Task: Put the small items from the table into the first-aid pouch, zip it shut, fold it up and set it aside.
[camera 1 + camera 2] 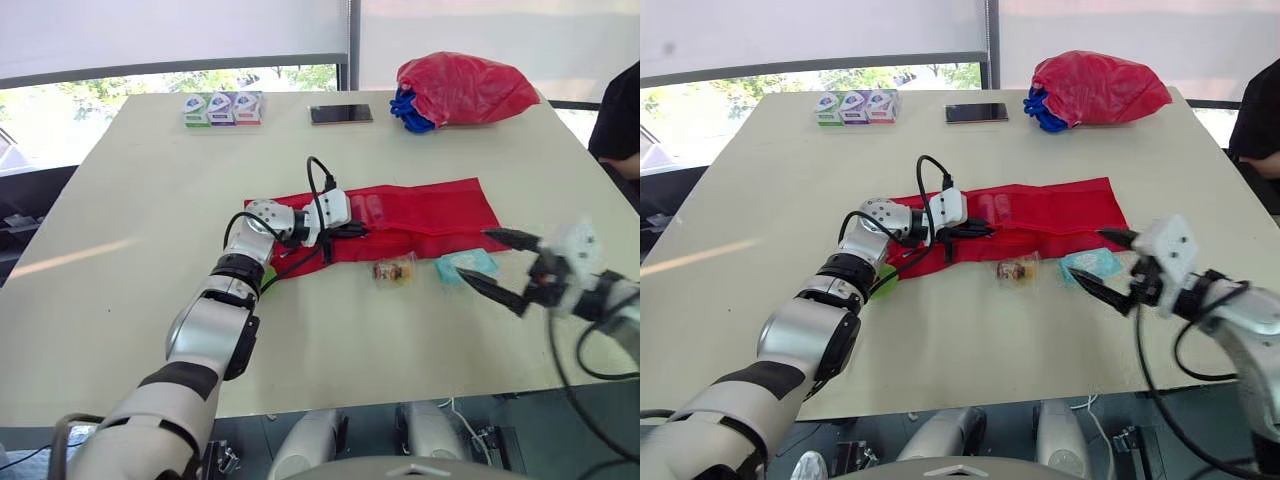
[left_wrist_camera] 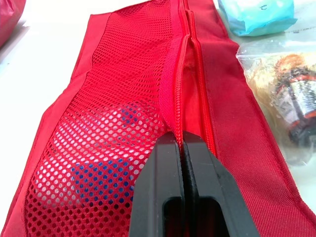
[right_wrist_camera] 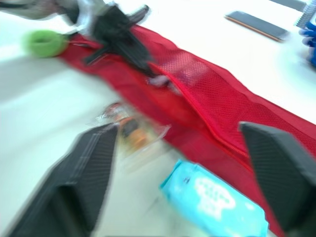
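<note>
First-aid pouch (image 1: 420, 215) lies flat, left pincer (image 2: 182, 140) clamped on its zipper edge, right pincer (image 1: 473, 252) spread apart.

three boxes (image 1: 222, 108), one phone (image 1: 341, 114), one pouch (image 1: 430, 212)

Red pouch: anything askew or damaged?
Nothing damaged. The long red fabric first-aid pouch lies flat, unfolded; only its mesh pocket's zipper edge stands lifted, pinched in the shut left pincer.

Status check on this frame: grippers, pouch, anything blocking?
Left gripper shut on red mesh-fronted first-aid pouch at its open zipper edge. Right gripper open, near light-blue packet. Clear bag with small bottle also outside pouch. No obstruction seen.
</note>
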